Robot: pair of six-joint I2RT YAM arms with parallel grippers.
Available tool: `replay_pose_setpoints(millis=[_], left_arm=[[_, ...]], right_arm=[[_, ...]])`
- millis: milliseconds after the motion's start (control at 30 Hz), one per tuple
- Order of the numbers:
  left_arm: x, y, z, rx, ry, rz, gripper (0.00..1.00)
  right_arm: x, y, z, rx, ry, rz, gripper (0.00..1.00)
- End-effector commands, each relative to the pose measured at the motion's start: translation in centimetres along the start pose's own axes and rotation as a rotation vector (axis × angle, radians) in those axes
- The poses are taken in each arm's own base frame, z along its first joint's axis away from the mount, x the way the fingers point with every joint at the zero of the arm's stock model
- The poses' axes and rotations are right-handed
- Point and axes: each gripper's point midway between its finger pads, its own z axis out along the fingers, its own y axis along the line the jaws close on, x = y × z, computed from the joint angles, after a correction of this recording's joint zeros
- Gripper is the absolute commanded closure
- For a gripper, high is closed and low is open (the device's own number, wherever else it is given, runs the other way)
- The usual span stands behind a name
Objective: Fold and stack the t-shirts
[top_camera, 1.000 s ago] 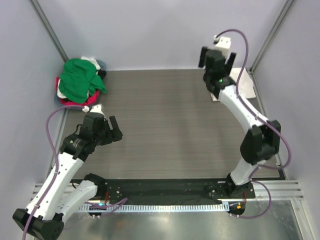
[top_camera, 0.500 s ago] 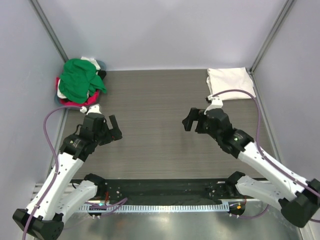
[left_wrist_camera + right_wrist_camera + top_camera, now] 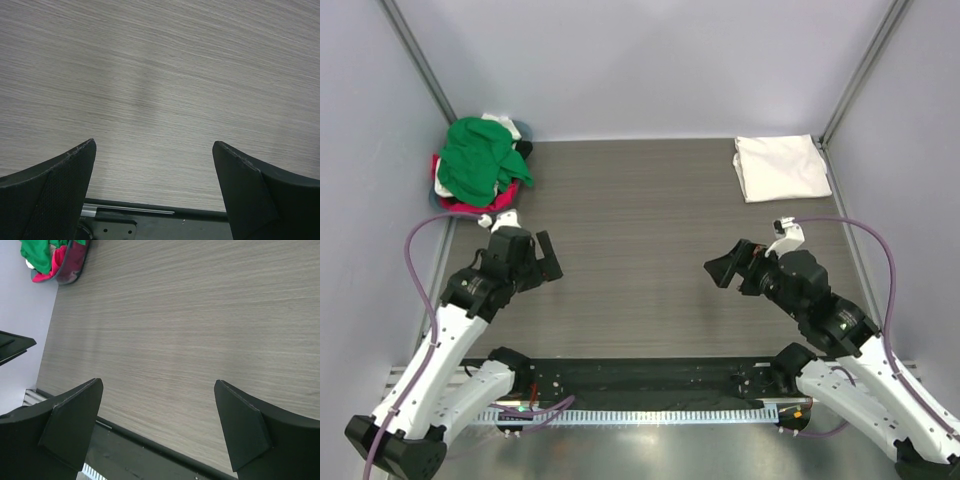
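A heap of t-shirts lies at the far left corner, a green one on top, pink-red and white ones under it. It also shows in the right wrist view. A folded cream-white t-shirt lies flat at the far right corner; no print shows. My left gripper is open and empty above the bare table, near the left side. In its wrist view wood and the black base rail show between the jaws. My right gripper is open and empty over the table's right middle, also seen in its wrist view.
The grey wood-grain table is walled on the left, back and right. A black base rail runs along the near edge and shows in both wrist views.
My right arm has swung back from the far right corner, leaving the folded cream-white t-shirt there, and now hovers nearer the front. My left arm has barely moved.
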Motion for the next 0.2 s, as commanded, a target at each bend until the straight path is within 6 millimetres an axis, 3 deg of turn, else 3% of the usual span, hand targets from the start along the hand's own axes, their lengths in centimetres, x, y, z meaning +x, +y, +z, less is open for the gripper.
replay_pose_setpoints(millis=[0, 167], left_arm=[[-0.5, 0.2, -0.4, -0.019, -0.027, -0.004, 0.00], [-0.7, 0.3, -0.5, -0.022, -0.038, -0.009, 0.00]], right_arm=[[-0.5, 0.8, -1.1, -0.020, 0.003, 0.022, 0.00], [0.0, -0.4, -0.4, 0.032, 0.007, 0.025, 0.00]])
